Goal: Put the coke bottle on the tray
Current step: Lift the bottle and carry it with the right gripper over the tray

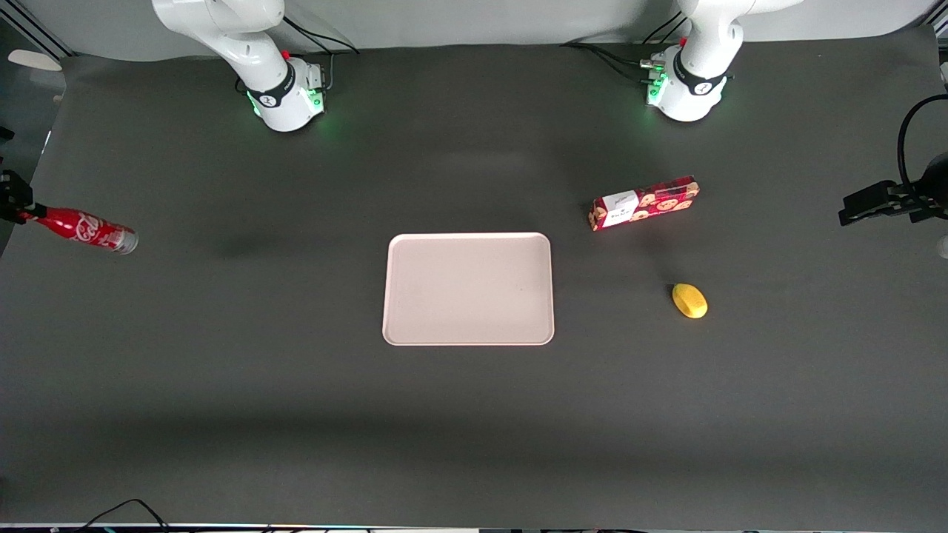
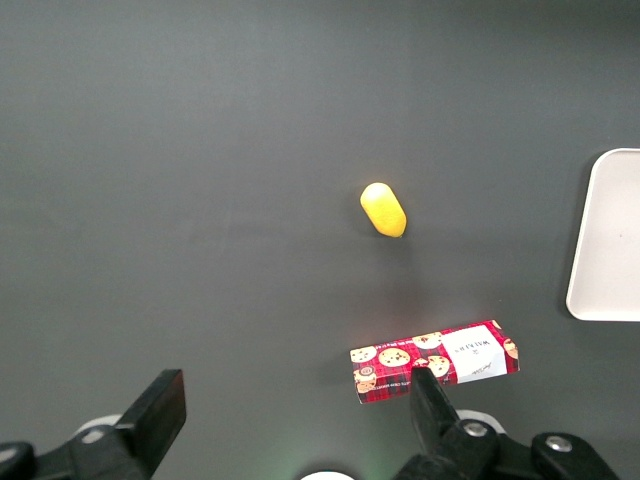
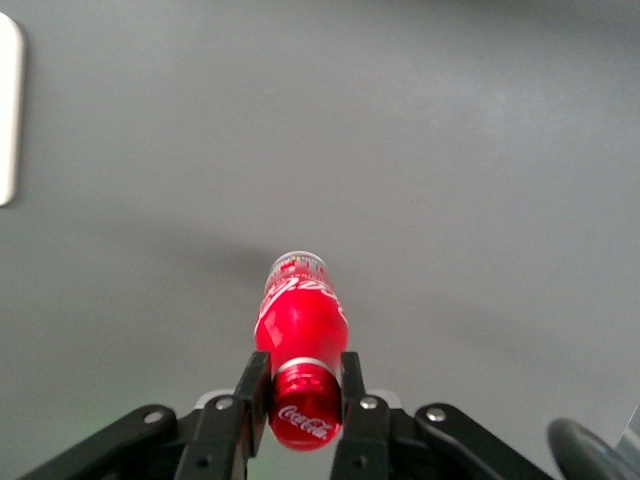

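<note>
The coke bottle [image 1: 87,230] is slim and red with white script. It hangs tilted above the table at the working arm's end, its silvery base pointing toward the tray. My gripper [image 1: 22,213] is shut on its red cap end, as the right wrist view shows: both fingers [image 3: 252,385] press the bottle [image 3: 298,330] near the cap. The pale pinkish-beige tray [image 1: 468,333] lies flat at the table's middle, well apart from the bottle. Its rim edge also shows in the right wrist view [image 3: 8,110].
A red cookie box [image 1: 644,203] lies toward the parked arm's end of the table, and a yellow lemon-like object [image 1: 689,300] lies nearer the front camera than the box. Both also show in the left wrist view, box [image 2: 435,361] and yellow object [image 2: 383,209].
</note>
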Controlling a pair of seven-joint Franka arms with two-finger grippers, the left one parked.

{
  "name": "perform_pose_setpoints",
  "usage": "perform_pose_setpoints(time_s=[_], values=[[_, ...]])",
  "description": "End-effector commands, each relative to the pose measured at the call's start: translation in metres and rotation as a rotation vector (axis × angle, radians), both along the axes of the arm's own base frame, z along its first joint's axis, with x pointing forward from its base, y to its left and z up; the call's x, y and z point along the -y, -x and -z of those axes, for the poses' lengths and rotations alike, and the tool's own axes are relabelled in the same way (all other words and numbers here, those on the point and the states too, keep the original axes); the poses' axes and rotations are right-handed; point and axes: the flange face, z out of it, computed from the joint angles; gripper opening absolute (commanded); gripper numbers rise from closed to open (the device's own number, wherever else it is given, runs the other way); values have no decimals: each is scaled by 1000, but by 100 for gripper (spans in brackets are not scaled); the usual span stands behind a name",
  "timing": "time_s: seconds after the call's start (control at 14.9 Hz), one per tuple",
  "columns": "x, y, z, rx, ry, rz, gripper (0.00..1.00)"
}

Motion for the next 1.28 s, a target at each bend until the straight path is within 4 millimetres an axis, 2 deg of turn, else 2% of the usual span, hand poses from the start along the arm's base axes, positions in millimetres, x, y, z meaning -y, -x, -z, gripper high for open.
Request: perform_pose_setpoints(time_s=[0.0,0.13,0.27,0.4,0.61,0.67,0.81,0.94,1.08,1.21], values=[[-106,-6,-82,-21,48,88,9],[-185,-8,-99,-14,67,162,9],[-264,-4,-101,-7,83,245,8],[-339,-1,-84,-25,84,322,8],[-416,-17,-46,-18,26,425,8],[-439,-24,-24,-23,17,448,8],[-469,-45,30,-49,6,485,9],[-488,-61,83,-41,38,544,9],[-513,-63,130,-23,63,567,9],[-526,-64,169,7,87,589,9]])
